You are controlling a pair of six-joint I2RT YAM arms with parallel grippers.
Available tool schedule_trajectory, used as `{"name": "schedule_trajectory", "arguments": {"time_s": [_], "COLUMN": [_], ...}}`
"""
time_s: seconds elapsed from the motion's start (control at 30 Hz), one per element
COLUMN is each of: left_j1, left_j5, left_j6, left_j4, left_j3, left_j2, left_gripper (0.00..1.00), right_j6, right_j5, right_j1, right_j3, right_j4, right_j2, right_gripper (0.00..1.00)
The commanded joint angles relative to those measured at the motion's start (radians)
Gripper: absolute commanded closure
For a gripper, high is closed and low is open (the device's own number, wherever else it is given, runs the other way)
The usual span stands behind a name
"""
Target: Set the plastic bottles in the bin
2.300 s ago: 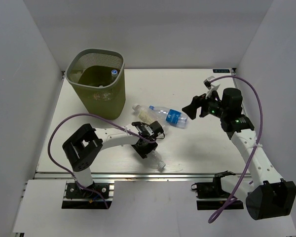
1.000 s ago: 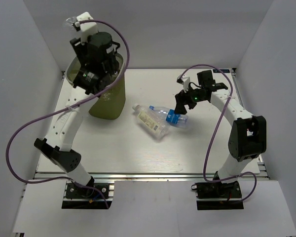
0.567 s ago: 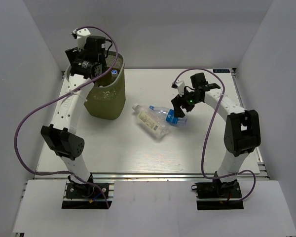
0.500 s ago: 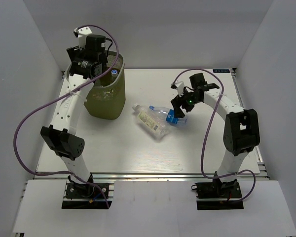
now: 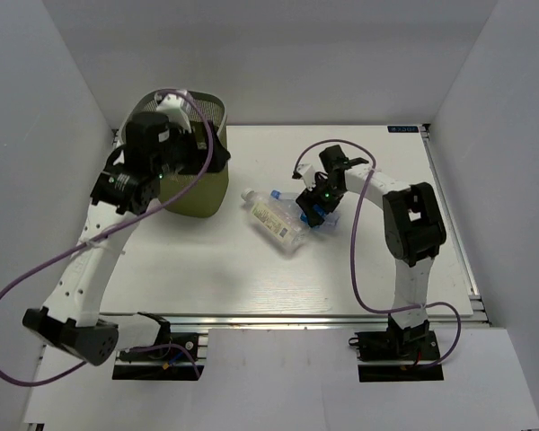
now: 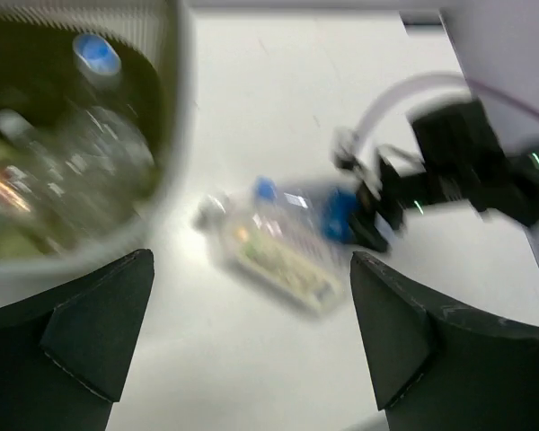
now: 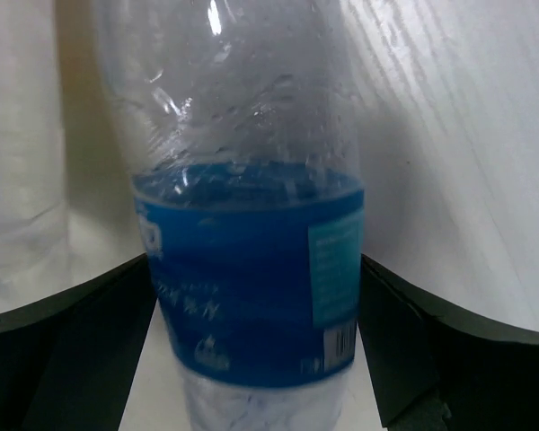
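The bin [image 5: 202, 184] stands at the far left of the surface [image 5: 368, 260], and the left wrist view shows crinkled clear bottles already lying inside it, one with a blue cap [image 6: 96, 52]. The left hand [image 6: 251, 269] hangs by the bin's near rim, fingers spread wide, nothing between them, nothing touched.

Over to the middle of the surface: two bottles lie there side by side and touching. The right hand [image 5: 314, 205] is down on the blue-labelled bottle [image 7: 251, 269], jaws as wide as they go, one finger on each side of the label. The pads flank it closely, but I can't call contact yet, and there's no squeeze on that thin plastic. So this looks like the pick-up step for this bottle.

Next it needs a firm close across the label, a lift, and a carry over to the bin. The cream-labelled bottle [image 5: 274, 220] lies just beside it on the left and could get nudged.
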Motion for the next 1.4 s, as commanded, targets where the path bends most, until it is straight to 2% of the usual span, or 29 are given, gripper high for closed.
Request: {"name": "schedule_trajectory", "arguments": {"time_s": [0.0, 0.03, 0.13, 0.17, 0.2, 0.3, 0.37, 0.5, 0.57, 0.63, 0.67, 0.7, 0.77, 0.87, 0.9, 0.93, 1.0, 1.03, 1.13, 1.23, 1.27, 1.37], "left_j1": [-0.015, -0.015, -0.035, -0.035, -0.044, -0.055, -0.067, -0.089, -0.113, -0.125, -0.136, -0.136, -0.161, -0.181, -0.181, -0.19, -0.202, -0.202, -0.222, -0.222, -0.231, -0.231], "left_j5": [0.194, 0.214, 0.264, 0.275, 0.275, 0.3, 0.32, 0.34, 0.34, 0.34, 0.34, 0.34, 0.331, 0.32, 0.32, 0.309, 0.288, 0.268, 0.203, 0.166, 0.166, 0.175], "left_j6": [-0.046, -0.057, -0.075, -0.075, -0.085, -0.127, -0.163, -0.233, -0.244, -0.244, -0.244, -0.244, -0.244, -0.253, -0.264, -0.264, -0.282, -0.283, -0.319, -0.364, -0.379, -0.469], "left_j4": [0.033, 0.047, 0.047, 0.035, 0.035, 0.035, 0.052, 0.124, 0.133, 0.133, 0.133, 0.133, 0.144, 0.154, 0.154, 0.154, 0.154, 0.135, 0.1, 0.099, 0.108, 0.177], "left_j3": [-0.186, -0.22, -0.317, -0.34, -0.387, -0.503, -0.599, -0.722, -0.756, -0.781, -0.781, -0.794, -0.81, -0.853, -0.853, -0.865, -0.876, -0.876, -0.876, -0.867, -0.867, -0.909], "left_j2": [-0.11, -0.133, -0.194, -0.206, -0.229, -0.259, -0.277, -0.309, -0.309, -0.295, -0.282, -0.282, -0.271, -0.28, -0.289, -0.289, -0.3, -0.3, -0.323, -0.358, -0.374, -0.4], "left_gripper": [0.0, 0.0, 0.0, 0.0, 0.0, 0.0, 0.0, 0.0, 0.0, 0.0, 0.0, 0.0, 0.0, 0.0, 0.0, 0.0, 0.0, 0.0, 0.0, 0.0, 0.0, 0.0], "right_j6": [-0.001, 0.001, 0.004, 0.004, -0.002, -0.01, -0.013, 0.011, 0.057, 0.122, 0.14, 0.213, 0.251, 0.335, 0.37, 0.428, 0.496, 0.536, 0.643, 0.642, 0.627, 0.605], "right_j5": [0.109, 0.122, 0.125, 0.125, 0.12, 0.093, 0.044, -0.079, -0.162, -0.191, -0.228, -0.24, -0.272, -0.295, -0.311, -0.312, -0.331, -0.326, -0.299, -0.196, -0.184, -0.154], "right_j1": [0.03, 0.034, 0.031, 0.025, 0.024, 0.017, 0.012, 0.034, 0.05, 0.075, 0.102, 0.115, 0.148, 0.205, 0.224, 0.241, 0.276, 0.287, 0.325, 0.362, 0.371, 0.4], "right_j3": [0.039, 0.037, 0.027, 0.027, 0.028, 0.08, 0.16, 0.486, 0.644, 0.775, 0.784, 0.777, 0.736, 0.706, 0.715, 0.714, 0.712, 0.728, 0.813, 0.977, 0.998, 0.94], "right_j4": [0.033, 0.038, 0.04, 0.033, 0.023, -0.02, -0.074, -0.143, -0.135, -0.031, 0.008, 0.183, 0.309, 0.645, 0.683, 0.831, 0.927, 1.043, 1.157, 1.13, 1.123, 1.151], "right_j2": [0.036, 0.043, 0.044, 0.034, 0.018, -0.044, -0.103, -0.135, -0.122, -0.121, -0.126, -0.143, -0.172, -0.172, -0.143, -0.122, -0.082, -0.044, 0.108, 0.194, 0.251, 0.262], "right_gripper": [0.1, 0.1, 0.28, 0.35, 0.51, 0.75, 0.75, 0.77, 0.77, 0.77, 0.77, 0.77, 0.8, 0.81, 0.78, 0.75, 0.74, 0.71, 0.67, 0.64, 0.61, 0.49]}}
